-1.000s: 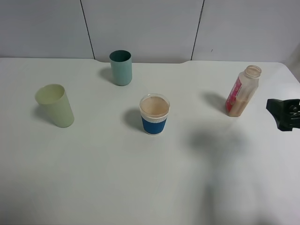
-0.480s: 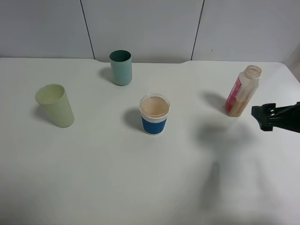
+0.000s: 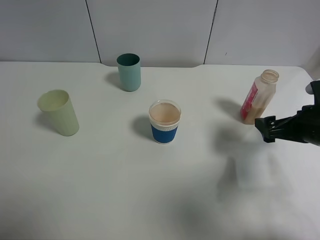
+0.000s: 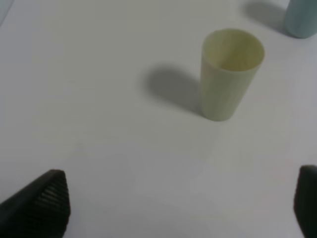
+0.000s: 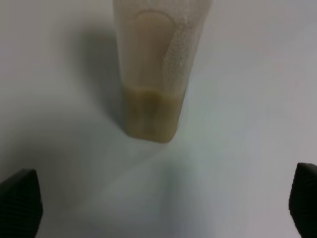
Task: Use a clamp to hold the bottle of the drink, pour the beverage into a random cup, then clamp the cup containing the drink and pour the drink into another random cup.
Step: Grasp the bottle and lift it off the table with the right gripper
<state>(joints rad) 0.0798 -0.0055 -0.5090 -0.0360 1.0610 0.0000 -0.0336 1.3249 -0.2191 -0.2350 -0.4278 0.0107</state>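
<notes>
The right clamp [image 3: 266,129] reaches in from the right edge of the counter [image 3: 125,190], its black tip close to the foot of the bottle [image 3: 259,97]. In the right wrist view its jaws are spread wide, one dark ribbed tip at each lower corner, and only bare counter lies between them. They grasp nothing and touch nothing. The bottle [image 5: 153,74] stands upright ahead of the right clamp [image 5: 162,201], roughly centred on the gap but outside it, with a strip of counter between them. A low layer of the beige beverage [image 5: 148,116] sits in the bottle's bottom, and the walls above it are filmed and cloudy. Its cap is off and its red-pink label faces left in the high view.

The left clamp [image 4: 173,203] shows only in its own wrist view. Its jaws are also released, well apart and holding nothing. The pale green tumbler [image 4: 229,74] stands upright well ahead of them, and an edge of the teal tumbler [image 4: 301,20] shows farther off.

In the high view the short blue-banded cup [image 3: 164,131] stands upright near the middle of the counter, filled close to its white rim with the milky drink [image 3: 164,113]. The teal tumbler [image 3: 129,74] stands behind it to the left, near the back wall. The pale green tumbler [image 3: 60,114] stands far left. All the vessels are well apart from one another.
</notes>
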